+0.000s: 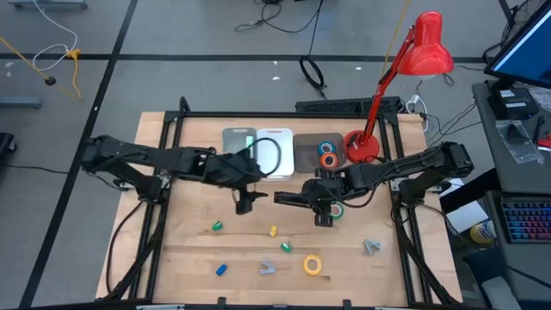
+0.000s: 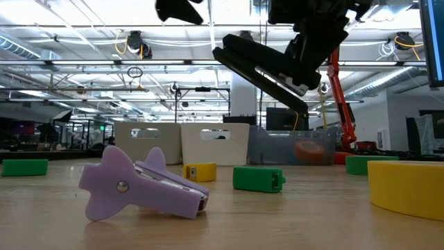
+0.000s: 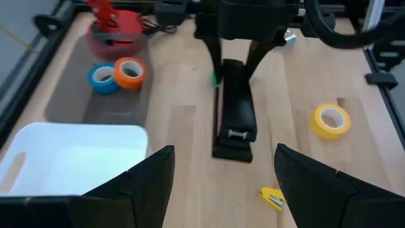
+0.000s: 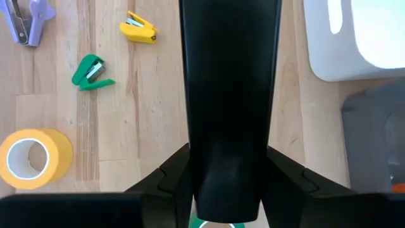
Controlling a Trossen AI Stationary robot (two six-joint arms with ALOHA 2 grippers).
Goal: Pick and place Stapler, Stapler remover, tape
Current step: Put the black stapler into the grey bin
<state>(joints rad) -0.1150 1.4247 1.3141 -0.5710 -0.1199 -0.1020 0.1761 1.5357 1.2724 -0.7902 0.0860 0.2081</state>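
Note:
A long black stapler point(image 1: 297, 197) hangs above the table's middle with my right gripper point(image 4: 231, 190) shut on it. Under it lies a green tape roll point(image 1: 337, 210). My left gripper point(image 3: 224, 187) hovers open just left of the stapler's free end, with nothing between its fingers. A yellow tape roll point(image 1: 312, 264) lies flat near the front edge. Blue point(image 3: 103, 79) and orange point(image 3: 130, 71) rolls lie in the clear bin point(image 1: 308, 162). A purple staple remover point(image 2: 139, 184) and a grey one point(image 1: 372, 248) rest on the wood. My right gripper pinches the black stapler's two long sides point(image 4: 231, 180) between its two fingers, near the stapler's right-hand end. The fingers slant down from the table's right and lie across the stapler. The stapler is lifted clear and tilted, its free end point(image 3: 235, 136) toward my left gripper.
A white bin point(image 1: 258, 153) stands at the back beside the clear bin; a red lamp's base point(image 1: 362, 146) is to their right. Small green point(image 1: 217, 226), yellow point(image 1: 273, 231), green point(image 1: 286, 247) and blue point(image 1: 220, 269) mini staplers lie scattered on the near half.

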